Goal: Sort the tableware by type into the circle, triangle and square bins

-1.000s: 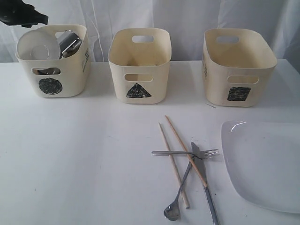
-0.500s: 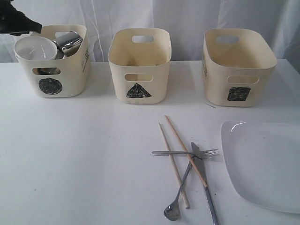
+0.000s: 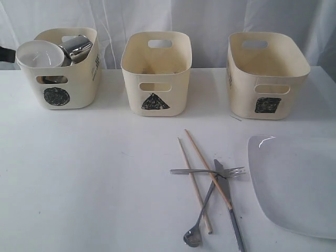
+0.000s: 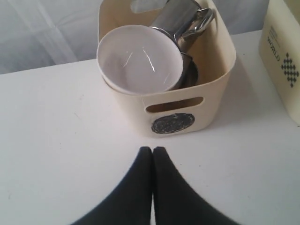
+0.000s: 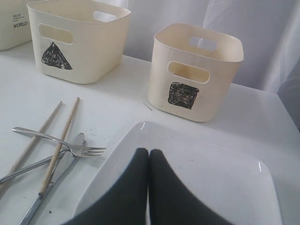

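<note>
The circle bin [image 3: 59, 86] [image 4: 215, 101] holds a white bowl [image 3: 38, 53] [image 4: 139, 59] leaning on its rim and a steel mug [image 3: 79, 46] [image 4: 180, 18]. My left gripper [image 4: 153, 149] is shut and empty, off the bin's front; only a dark tip [image 3: 4, 54] shows at the exterior view's left edge. Two chopsticks [image 3: 202, 167] [image 5: 61, 136], a fork [image 3: 210, 171] [image 5: 61, 143], knife [image 3: 230, 207] and spoon [image 3: 198, 223] lie crossed on the table. The white plate [image 3: 294, 181] [image 5: 211, 173] lies at right, my right gripper [image 5: 148, 151] shut and empty over it.
The triangle bin [image 3: 156, 73] [image 5: 77, 42] stands in the middle of the back row and the square bin [image 3: 266, 76] [image 5: 194, 72] at right. White curtains hang behind the table.
The white bowl settled lower in the circle bin. My left gripper let it go and drew away left, nearly out of the exterior view.
</note>
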Robot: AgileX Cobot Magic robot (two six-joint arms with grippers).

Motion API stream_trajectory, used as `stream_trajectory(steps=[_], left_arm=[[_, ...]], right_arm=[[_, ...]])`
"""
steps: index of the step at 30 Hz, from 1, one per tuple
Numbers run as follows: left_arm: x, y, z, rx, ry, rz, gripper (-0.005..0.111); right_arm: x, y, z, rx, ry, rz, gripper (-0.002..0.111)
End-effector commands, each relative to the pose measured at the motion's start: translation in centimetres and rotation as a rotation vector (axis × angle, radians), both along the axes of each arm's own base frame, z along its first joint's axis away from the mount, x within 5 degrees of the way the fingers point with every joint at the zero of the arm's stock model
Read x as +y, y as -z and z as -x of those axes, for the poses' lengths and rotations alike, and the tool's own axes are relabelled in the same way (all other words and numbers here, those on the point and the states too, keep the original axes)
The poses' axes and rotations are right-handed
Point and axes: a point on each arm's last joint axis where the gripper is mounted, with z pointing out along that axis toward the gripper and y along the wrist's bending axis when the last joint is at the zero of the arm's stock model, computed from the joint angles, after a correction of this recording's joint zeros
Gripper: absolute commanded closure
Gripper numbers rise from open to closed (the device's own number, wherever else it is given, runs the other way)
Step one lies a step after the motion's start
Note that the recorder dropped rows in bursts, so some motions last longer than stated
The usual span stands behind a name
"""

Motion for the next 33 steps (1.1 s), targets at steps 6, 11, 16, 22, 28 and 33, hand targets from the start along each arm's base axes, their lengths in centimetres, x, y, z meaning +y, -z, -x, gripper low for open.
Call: stream_trajectory(steps=[6,11,16,22,28,33], left_arm=[[0.3,0.5,9.7,-0.121,-0.076,0.151,0.105],[0.6,3.3,16.6,-0.217,-0.075,0.168,0.105],[0.6,6.5,21.1,-0.242,-0.094,0.259,0.105],[0.5,7.2,22.6,-0.224,-0.078,0.255,0.105],[0.5,7.2,22.6,-0.226,-0.078,0.256,0.105],[0.5,7.2,22.6,-0.236,-0.068,0.23,0.105]], right_arm=[[0.0,0.2,0.0,0.001,-0.002,-0.007,0.108],[0.0,0.2,0.0,0.001,-0.002,-0.007,0.108],[0.0,0.2,0.0,0.003,-0.002,-0.007,0.108],[0.0,0.2,0.0,0.003,-0.002,-0.007,0.108],[0.0,0.2,0.0,0.001,-0.002,-0.007,0.108],[0.0,0.2,0.0,0.001,-0.002,-0.007,0.108]])
